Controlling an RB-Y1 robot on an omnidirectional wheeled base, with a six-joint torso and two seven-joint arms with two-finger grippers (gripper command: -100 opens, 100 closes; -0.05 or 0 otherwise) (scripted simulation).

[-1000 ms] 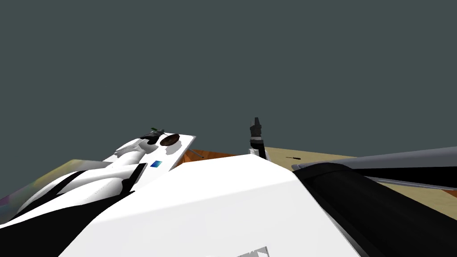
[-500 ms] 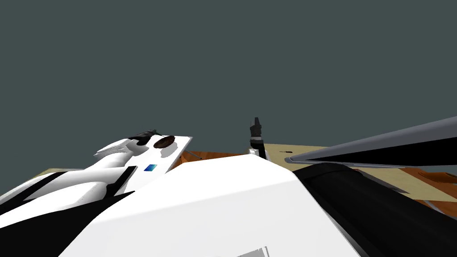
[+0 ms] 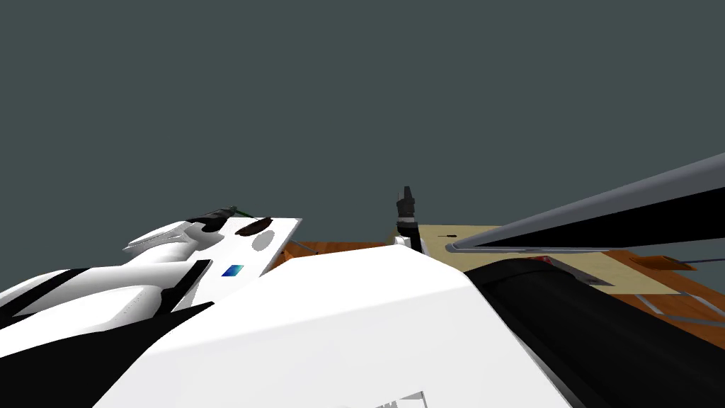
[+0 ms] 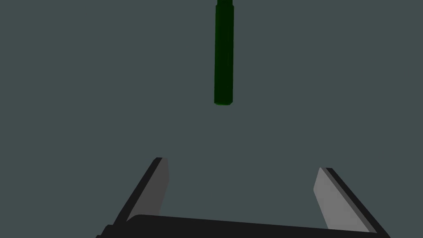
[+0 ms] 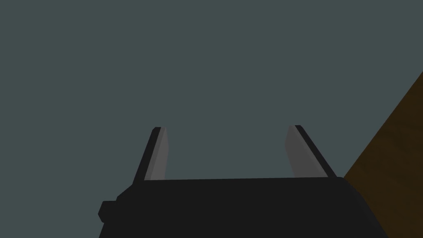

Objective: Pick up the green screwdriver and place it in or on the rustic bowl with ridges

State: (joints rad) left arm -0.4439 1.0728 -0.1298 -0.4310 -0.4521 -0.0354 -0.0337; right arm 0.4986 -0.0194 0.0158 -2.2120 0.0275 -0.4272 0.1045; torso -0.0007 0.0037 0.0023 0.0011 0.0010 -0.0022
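Left wrist view has my left gripper (image 4: 243, 164) spread wide and empty, with the screwdriver (image 4: 224, 53) lying beyond the fingertips, apart from them. Head view puts that gripper at the far edge of the white table (image 3: 287, 228), just beside the brown bowl (image 3: 253, 227). My right gripper (image 5: 227, 128) is raised, fingers parted, holding nothing.

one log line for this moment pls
left gripper: jaws open, green screwdriver ahead, ungripped | brown bowl: in the air above white table, near left gripper | right gripper: jaws open, empty
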